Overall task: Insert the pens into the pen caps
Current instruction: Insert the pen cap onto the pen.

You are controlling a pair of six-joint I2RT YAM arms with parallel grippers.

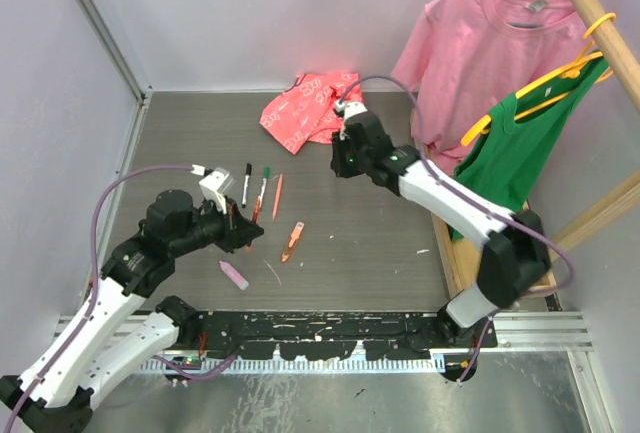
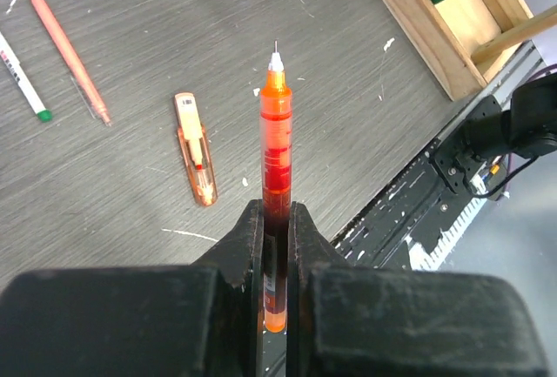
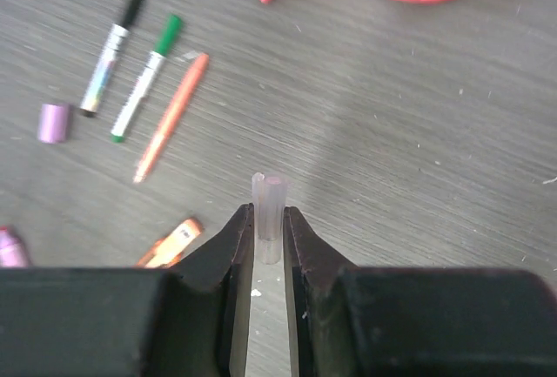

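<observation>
My left gripper is shut on a dark red pen with an orange barrel; its needle tip sticks out ahead of the fingers, above the table. My right gripper is shut on a small translucent pen cap, open end forward, held above the table's far middle. On the table lie a white marker with a black cap, a white marker with a green cap, a salmon-orange pen, a lilac cap, a short orange pen and a pink highlighter.
A red patterned cloth lies at the back of the table. A wooden rack with a pink shirt and a green shirt stands along the right side. A black rail runs along the near edge.
</observation>
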